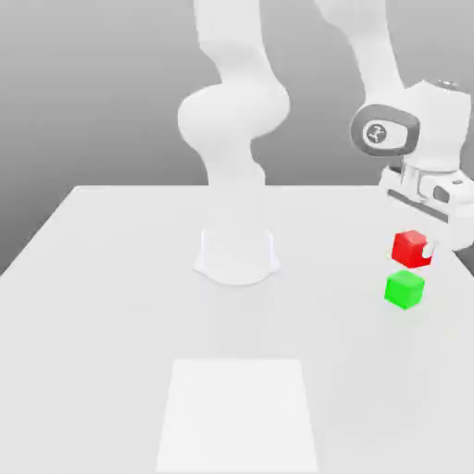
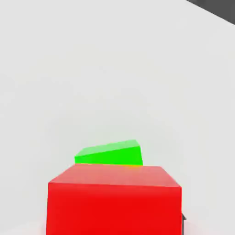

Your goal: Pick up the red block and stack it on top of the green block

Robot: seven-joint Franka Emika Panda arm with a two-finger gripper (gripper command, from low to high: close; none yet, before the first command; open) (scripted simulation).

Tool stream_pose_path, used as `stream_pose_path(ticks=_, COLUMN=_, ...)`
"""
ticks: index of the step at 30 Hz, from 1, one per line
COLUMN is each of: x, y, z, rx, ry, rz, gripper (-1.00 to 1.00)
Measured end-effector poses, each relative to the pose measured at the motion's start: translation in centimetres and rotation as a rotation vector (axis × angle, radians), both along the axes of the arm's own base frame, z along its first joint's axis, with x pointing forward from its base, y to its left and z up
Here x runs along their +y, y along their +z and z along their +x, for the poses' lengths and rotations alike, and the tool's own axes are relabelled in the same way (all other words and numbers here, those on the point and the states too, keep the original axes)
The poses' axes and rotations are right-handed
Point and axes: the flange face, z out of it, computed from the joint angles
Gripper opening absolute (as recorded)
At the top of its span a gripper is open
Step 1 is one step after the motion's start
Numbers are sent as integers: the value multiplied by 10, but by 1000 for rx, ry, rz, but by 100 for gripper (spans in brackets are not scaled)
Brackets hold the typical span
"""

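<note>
The red block (image 1: 408, 247) hangs in the air at the exterior view's right, held in my gripper (image 1: 418, 248), which is shut on it. A white finger (image 1: 427, 250) shows against the block's side. Just below it, with a small gap between the two, the green block (image 1: 405, 289) rests on the white table (image 1: 120, 305). In the hand view the red block (image 2: 114, 198) is close up, and the green block (image 2: 110, 153) peeks out past its far edge.
My arm's white base (image 1: 237, 255) stands at the table's middle back. A paler square patch (image 1: 237, 412) marks the tabletop near the front edge. The table's right edge lies close to the blocks.
</note>
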Motion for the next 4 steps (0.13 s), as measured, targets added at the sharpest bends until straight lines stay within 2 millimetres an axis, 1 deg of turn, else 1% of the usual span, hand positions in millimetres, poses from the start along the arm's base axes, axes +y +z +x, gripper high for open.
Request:
stream_pose_path(ticks=1, x=-1, y=-9, z=0, rx=1, ry=-2, rz=0, gripper=-100)
stream_pose_path(ticks=2, x=-1, y=-13, z=-1, rx=2, ry=0, rz=1, gripper=100)
stream_pose_path(ticks=4, x=-1, y=-13, z=-1, rx=2, ry=1, rz=1, gripper=100)
